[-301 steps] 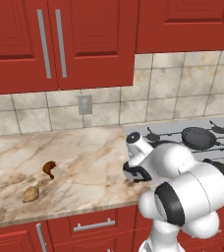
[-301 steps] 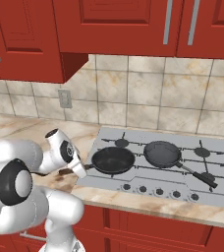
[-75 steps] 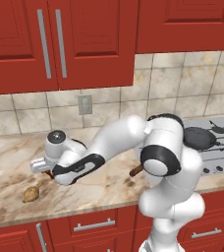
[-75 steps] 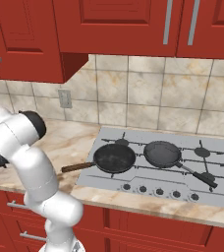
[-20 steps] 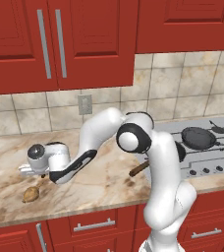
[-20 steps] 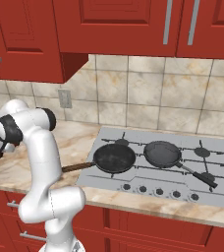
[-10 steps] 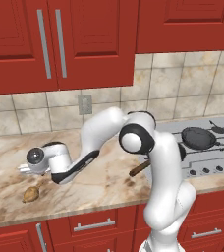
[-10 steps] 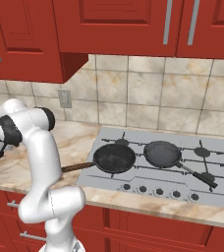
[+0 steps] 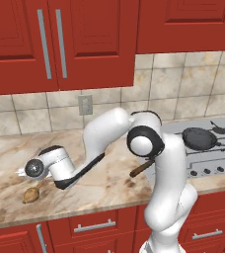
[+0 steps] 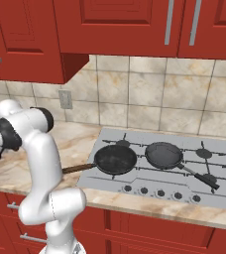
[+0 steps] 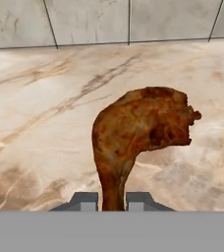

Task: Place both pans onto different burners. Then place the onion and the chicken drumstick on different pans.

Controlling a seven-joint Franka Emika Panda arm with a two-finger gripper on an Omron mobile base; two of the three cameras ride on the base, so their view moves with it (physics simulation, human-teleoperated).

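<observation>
A: Where is the drumstick [image 11: 142, 129] against the fingers [image 11: 84, 201]?

B: In the hand view its thin bone end runs down between the two tips, one tip touching each side. The fat end stands out beyond them, over the marble counter [image 11: 45, 123].

A: So the jaws are clamped?

B: Yes, pressed together on the bone end, with only that narrow shaft between them.

A: Is the meat touching the counter?

B: I cannot tell. The hand view has the counter behind it and the tile wall [image 11: 94, 22] further back, but no clear contact.

A: And the gripper [image 9: 21, 172] from the base cameras?

B: In the left base view the arm reaches far left and low over the counter; the hand ends near the counter's left part. The drumstick itself is too small to make out there.

A: The onion [image 9: 30, 194]?

B: Lying on the counter just in front of the hand, near the front edge, apart from the fingers.

A: The pans?

B: Both on the cooktop [image 10: 219, 163]. In the right base view the black pan [image 10: 115, 159] sits on the front-left burner, its wooden handle sticking out left over the counter. The grey pan [image 10: 164, 154] sits on the middle burner just beside it, handle pointing right and forward. Both pans are well apart from the gripper.
</observation>
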